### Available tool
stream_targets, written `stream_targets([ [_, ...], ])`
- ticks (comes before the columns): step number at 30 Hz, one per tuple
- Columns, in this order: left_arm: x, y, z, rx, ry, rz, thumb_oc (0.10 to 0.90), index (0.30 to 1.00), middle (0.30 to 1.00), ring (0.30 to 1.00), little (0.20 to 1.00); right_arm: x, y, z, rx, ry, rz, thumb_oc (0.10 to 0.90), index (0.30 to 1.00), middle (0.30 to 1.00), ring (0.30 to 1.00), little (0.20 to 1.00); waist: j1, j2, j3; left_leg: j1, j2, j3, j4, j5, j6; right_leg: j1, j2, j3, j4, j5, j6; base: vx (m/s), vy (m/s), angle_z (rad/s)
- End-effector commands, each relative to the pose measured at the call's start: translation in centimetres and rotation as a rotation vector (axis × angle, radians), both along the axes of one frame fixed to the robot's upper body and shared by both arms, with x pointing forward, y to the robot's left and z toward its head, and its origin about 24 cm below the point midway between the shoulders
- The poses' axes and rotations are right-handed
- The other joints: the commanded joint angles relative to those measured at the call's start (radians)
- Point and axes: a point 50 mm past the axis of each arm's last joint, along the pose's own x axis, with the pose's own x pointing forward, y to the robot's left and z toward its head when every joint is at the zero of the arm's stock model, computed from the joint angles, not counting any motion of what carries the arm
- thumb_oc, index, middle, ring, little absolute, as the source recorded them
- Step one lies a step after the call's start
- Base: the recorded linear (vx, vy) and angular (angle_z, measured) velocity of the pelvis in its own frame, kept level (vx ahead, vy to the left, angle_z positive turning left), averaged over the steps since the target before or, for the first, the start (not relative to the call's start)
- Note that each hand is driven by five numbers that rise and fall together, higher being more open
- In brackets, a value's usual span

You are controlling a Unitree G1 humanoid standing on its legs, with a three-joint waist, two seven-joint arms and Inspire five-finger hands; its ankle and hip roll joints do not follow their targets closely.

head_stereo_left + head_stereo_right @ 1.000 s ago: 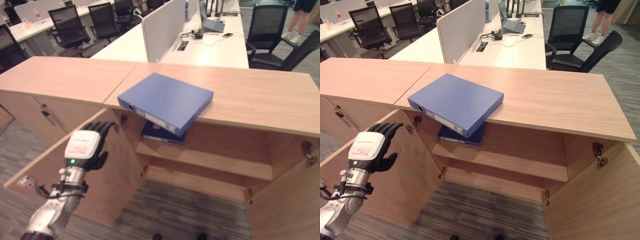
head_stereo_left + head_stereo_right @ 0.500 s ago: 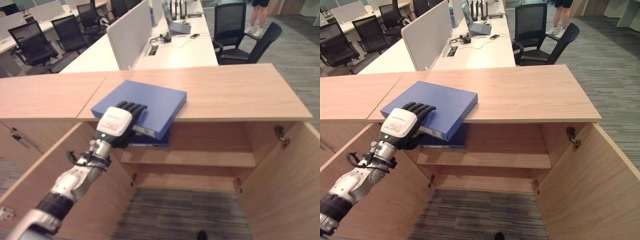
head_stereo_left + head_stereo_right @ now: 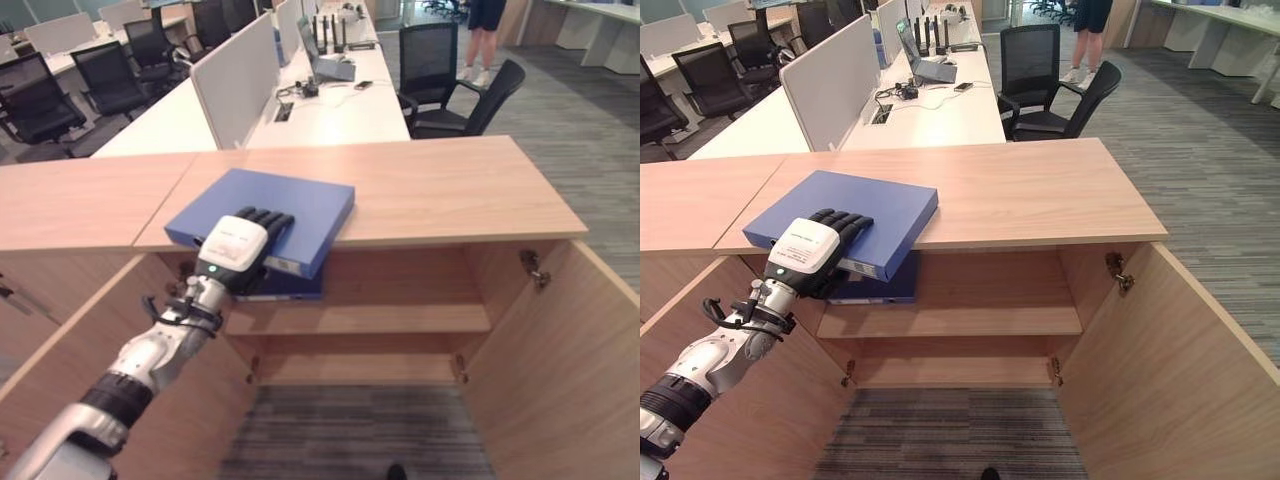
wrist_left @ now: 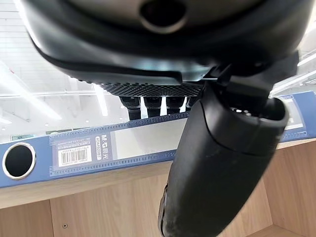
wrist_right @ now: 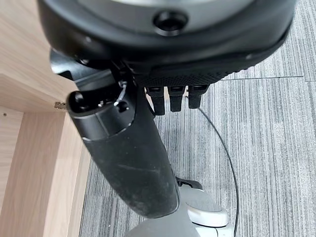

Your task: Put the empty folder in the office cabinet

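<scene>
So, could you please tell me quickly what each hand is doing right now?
Left hand: open on the flat blue folder atop the wooden cabinet.
Right hand: open, holding nothing.

Grey striped carpet (image 3: 1200, 130), white desks (image 3: 300, 110) with dividers (image 3: 235, 75), black office chairs (image 3: 1065, 95) behind.

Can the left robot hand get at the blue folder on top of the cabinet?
Probably yes: the left robot hand already lies on the blue folder, fingers over its top and thumb under its overhanging edge, with nothing between them.
</scene>
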Motion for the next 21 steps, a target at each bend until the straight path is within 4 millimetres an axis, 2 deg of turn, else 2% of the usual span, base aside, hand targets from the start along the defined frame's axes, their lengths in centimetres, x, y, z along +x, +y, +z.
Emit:
stream_targets([
  [1,2.8,0.7,5.8,0.035,-0.194,0.055,0.8,0.9,0.9,0.9,0.9,1.4,-2.0,1.0,-0.065,-0.053,-0.017,0.8,0.9,0.9,0.9,0.9,-0.008,-0.002,-0.002,0.042,0.046,0.016,-0.002,-0.08,-0.029,0.082,-0.05,0.025,0.009,-0.173,0.104,0.0,0.0,0.0],
  [3,2.8,0.7,5.6,0.033,-0.189,0.06,0.8,0.9,0.9,0.9,0.9,1.3,-2.0,1.0,-0.064,-0.054,-0.021,0.8,0.9,0.9,0.9,0.9,-0.009,-0.004,0.0,0.038,0.045,0.017,-0.002,-0.068,-0.029,0.079,-0.052,0.024,0.009,-0.162,0.102,0.0,0.0,0.0],
  [7,2.9,0.7,5.2,0.031,-0.172,0.07,0.8,0.9,0.9,0.9,0.9,1.1,-2.1,1.0,-0.065,-0.053,-0.035,0.8,0.9,0.9,0.9,0.9,-0.013,-0.006,-0.002,0.047,0.046,0.014,-0.002,-0.083,-0.028,0.088,-0.051,0.03,0.009,-0.177,0.102,0.05,0.008,0.0],
  [8,3.0,0.6,5.1,0.026,-0.166,0.069,0.565,0.547,0.547,0.547,0.547,1.0,-2.1,1.0,-0.066,-0.055,-0.042,0.8,0.9,0.9,0.9,0.9,-0.014,-0.008,0.0,0.043,0.045,0.011,-0.002,-0.071,-0.028,0.084,-0.053,0.03,0.009,-0.166,0.101,0.0,0.0,0.0],
  [9,3.1,0.5,5.0,0.018,-0.158,0.07,0.4,0.3,0.3,0.3,0.3,1.1,-2.1,1.0,-0.065,-0.058,-0.046,0.8,0.9,0.9,0.9,0.9,-0.015,-0.008,0.001,0.044,0.045,0.01,-0.002,-0.072,-0.028,0.085,-0.054,0.031,0.009,-0.166,0.1,0.0,0.0,0.0],
  [21,2.7,0.4,4.6,-0.08,-0.149,0.074,0.4,0.3,0.3,0.3,0.3,0.9,-1.7,0.8,-0.054,-0.051,-0.056,0.8,0.9,0.9,0.9,0.9,-0.015,-0.013,-0.006,0.052,0.042,0.006,-0.002,-0.076,-0.026,0.096,-0.056,0.031,0.009,-0.169,0.096,0.0,0.0,0.0],
])
